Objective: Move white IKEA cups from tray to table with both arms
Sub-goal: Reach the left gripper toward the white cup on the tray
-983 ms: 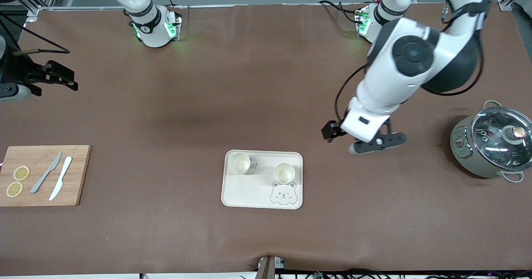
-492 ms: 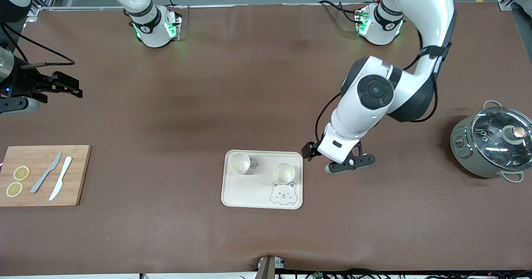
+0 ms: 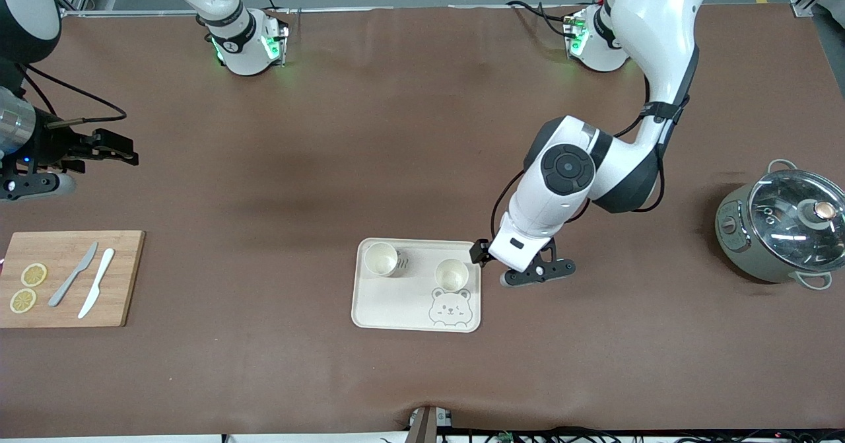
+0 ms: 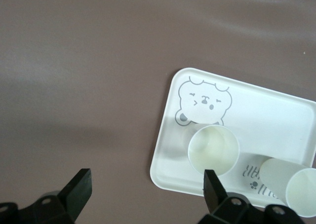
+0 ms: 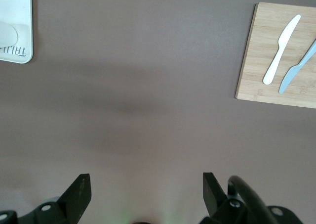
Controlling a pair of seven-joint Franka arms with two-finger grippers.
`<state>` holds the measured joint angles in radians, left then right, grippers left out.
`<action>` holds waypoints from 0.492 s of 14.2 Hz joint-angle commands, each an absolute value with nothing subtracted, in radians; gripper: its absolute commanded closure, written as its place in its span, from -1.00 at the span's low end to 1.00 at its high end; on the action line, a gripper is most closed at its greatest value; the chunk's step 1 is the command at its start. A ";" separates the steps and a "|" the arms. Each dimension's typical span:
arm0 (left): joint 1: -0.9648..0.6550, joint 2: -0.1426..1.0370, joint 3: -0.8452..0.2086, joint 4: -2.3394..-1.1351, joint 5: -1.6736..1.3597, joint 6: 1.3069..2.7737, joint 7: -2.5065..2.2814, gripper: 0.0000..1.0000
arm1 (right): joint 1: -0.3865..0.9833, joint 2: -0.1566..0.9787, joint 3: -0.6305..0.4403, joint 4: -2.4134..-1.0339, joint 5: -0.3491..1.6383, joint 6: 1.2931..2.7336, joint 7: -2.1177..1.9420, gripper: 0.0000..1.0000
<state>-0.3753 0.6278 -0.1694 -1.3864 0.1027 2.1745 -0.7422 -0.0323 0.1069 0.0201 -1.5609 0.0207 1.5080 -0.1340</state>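
Note:
Two white cups stand upright on the cream bear tray (image 3: pixel 396 304): one cup (image 3: pixel 381 259) at its corner toward the right arm's end, the other cup (image 3: pixel 451 274) just above the bear print. My left gripper (image 3: pixel 487 256) is open and empty, well above the table beside the tray's edge toward the left arm's end, close to the second cup. In the left wrist view my left gripper (image 4: pixel 146 194) spans the tray's corner, with the near cup (image 4: pixel 213 150) by one finger and the other cup (image 4: pixel 291 189) past it. My right gripper (image 3: pixel 122 151) is open and empty over bare table.
A wooden cutting board (image 3: pixel 69 278) with two knives and lemon slices lies at the right arm's end; it also shows in the right wrist view (image 5: pixel 276 61). A lidded pot (image 3: pixel 779 228) stands at the left arm's end.
My left arm has swung down and toward the tray, bringing its gripper from open table to the tray's edge. My right gripper has drifted a little toward the table's middle.

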 commanded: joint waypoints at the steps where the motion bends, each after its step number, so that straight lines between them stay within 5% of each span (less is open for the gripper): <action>1: -0.400 0.660 -0.158 -1.361 0.179 2.203 -0.755 -1.00 | -0.035 0.136 0.037 -1.539 0.029 1.508 -0.039 -1.00; 7: -0.425 0.687 -0.163 -1.359 0.238 2.250 -0.767 -1.00 | 0.021 0.184 0.038 -1.535 0.063 1.543 0.069 -1.00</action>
<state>-0.4106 0.6659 -0.1694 -1.3860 0.2125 2.2223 -0.7434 0.0135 0.1565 0.0375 -1.5604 0.0411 1.5392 0.0212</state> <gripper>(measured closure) 0.000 0.000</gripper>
